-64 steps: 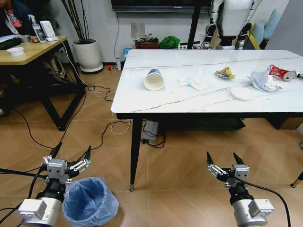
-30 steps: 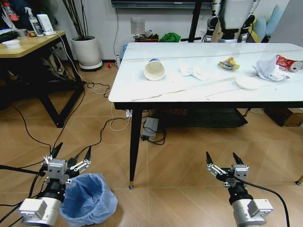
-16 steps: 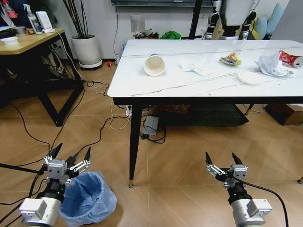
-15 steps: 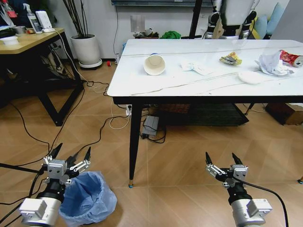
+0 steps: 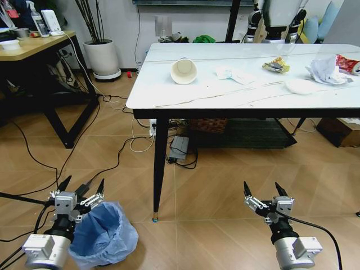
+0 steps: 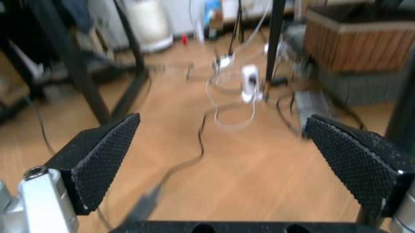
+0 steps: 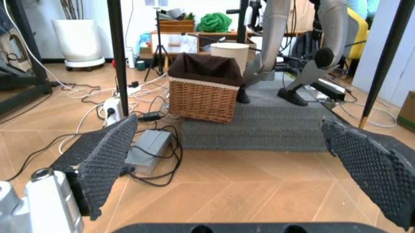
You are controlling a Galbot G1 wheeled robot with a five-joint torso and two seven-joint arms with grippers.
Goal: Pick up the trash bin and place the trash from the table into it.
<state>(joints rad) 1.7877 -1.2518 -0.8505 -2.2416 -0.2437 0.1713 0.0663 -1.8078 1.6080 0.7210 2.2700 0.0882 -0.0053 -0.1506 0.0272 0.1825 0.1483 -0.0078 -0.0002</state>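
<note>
Left gripper (image 5: 82, 191) hangs low over the floor, fingers spread apart, nothing between them; I read it as just beside the near rim of the trash bin (image 5: 104, 236). The bin stands on the floor by the table's front left leg, blue bag liner crinkled; I cannot tell what lies inside. Right gripper (image 5: 265, 193) low over bare floor, fingers also spread, holding nothing. On the table (image 5: 169, 98): paper cup (image 5: 184, 71) on its side, mouth toward me, tissues (image 5: 232, 73), yellow wrapper (image 5: 275, 65), white lid (image 5: 301, 86), red can (image 5: 349, 63).
</note>
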